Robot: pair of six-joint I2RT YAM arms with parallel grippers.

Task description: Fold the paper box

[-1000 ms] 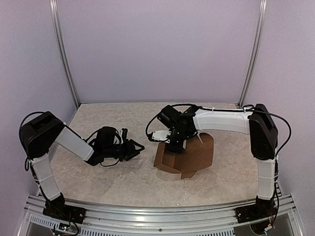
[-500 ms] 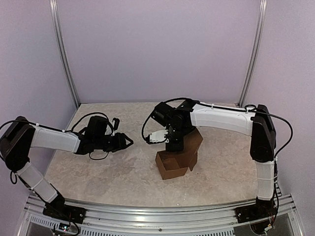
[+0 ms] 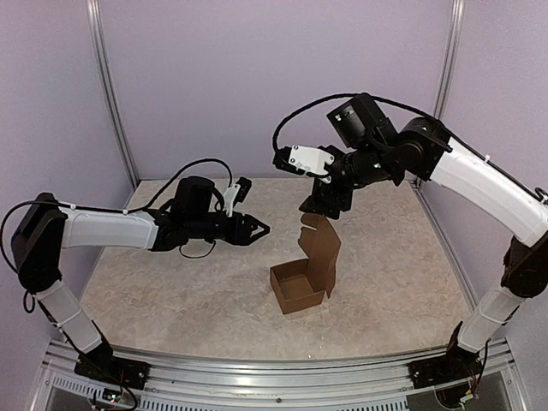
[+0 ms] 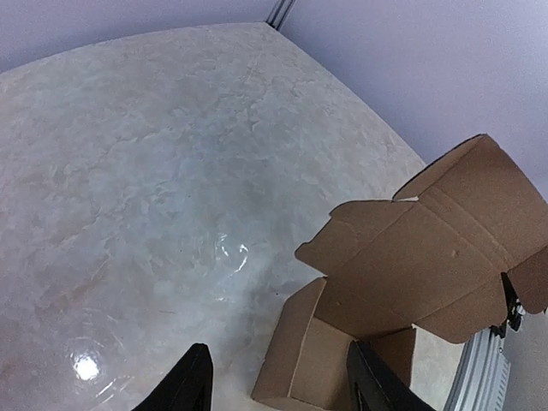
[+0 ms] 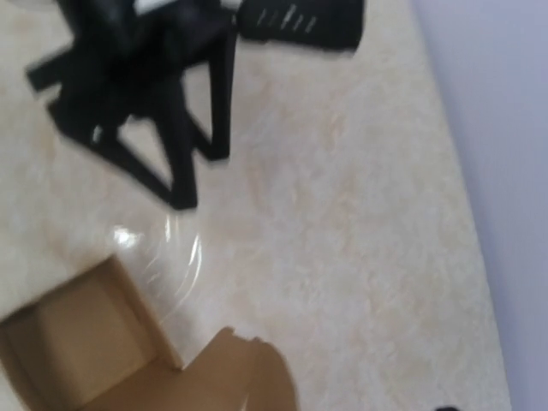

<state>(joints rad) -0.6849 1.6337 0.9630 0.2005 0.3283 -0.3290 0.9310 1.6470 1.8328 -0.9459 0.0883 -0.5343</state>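
Box (image 3: 298,288) is sitting on the table (image 3: 171,300), base formed, lid (image 3: 321,250) standing upright. Lid-closing step is looking next. Left gripper (image 3: 255,229) is hovering left of the box, wide and empty. Right gripper (image 3: 318,205) is hanging just above the lid, spread unclear. Next move is probably calling for pushing the lid down.

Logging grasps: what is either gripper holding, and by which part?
Nothing. The left gripper is open short of the paper box; the right gripper hangs above its upright lid.

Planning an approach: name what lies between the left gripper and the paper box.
Only bare tabletop separates the left gripper from the paper box; the top view shows it.
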